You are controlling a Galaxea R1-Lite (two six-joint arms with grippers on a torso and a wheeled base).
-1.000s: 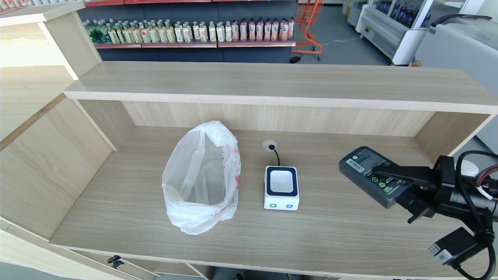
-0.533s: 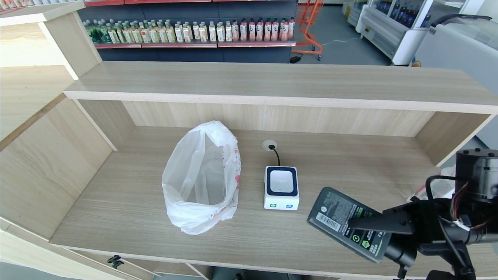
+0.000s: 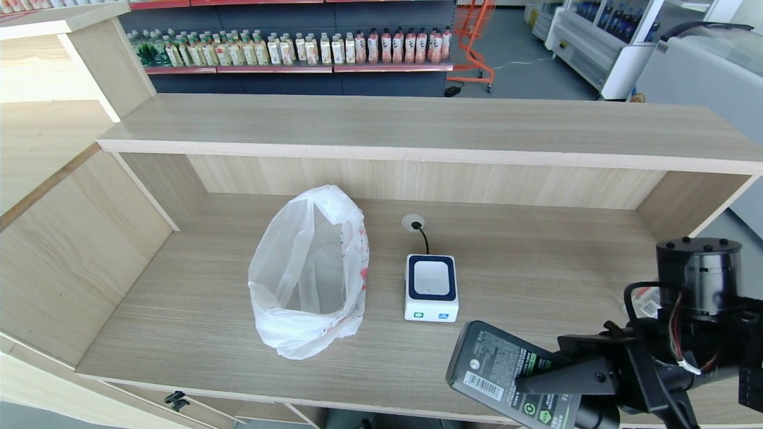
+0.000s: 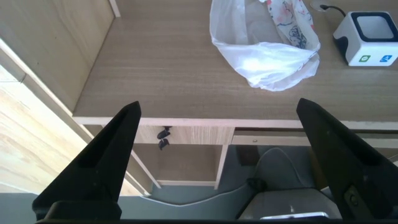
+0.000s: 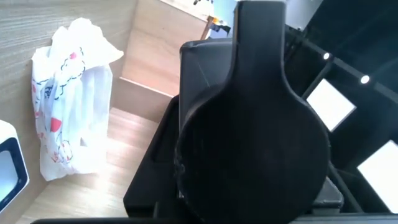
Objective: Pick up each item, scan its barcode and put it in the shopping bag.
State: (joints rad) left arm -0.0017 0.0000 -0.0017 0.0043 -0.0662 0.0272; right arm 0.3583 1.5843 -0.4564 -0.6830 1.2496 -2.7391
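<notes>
Right end effector [image 3: 527, 384] clamps the dark packet [image 3: 492, 363], its barcode [image 3: 483, 386] visible in head view; left end effector [image 4: 219, 109] spread wide.

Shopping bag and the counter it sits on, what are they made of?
The shopping bag looks like thin, see-through white plastic: it crinkles, and the counter shows through it. The counter looks like pale wood, or maybe a wood-print board, matte, with grain lines.

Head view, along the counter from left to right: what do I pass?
The shopping bag → scanner → dark flat pack, clamped in the right gripper over the counter's front edge.
</notes>
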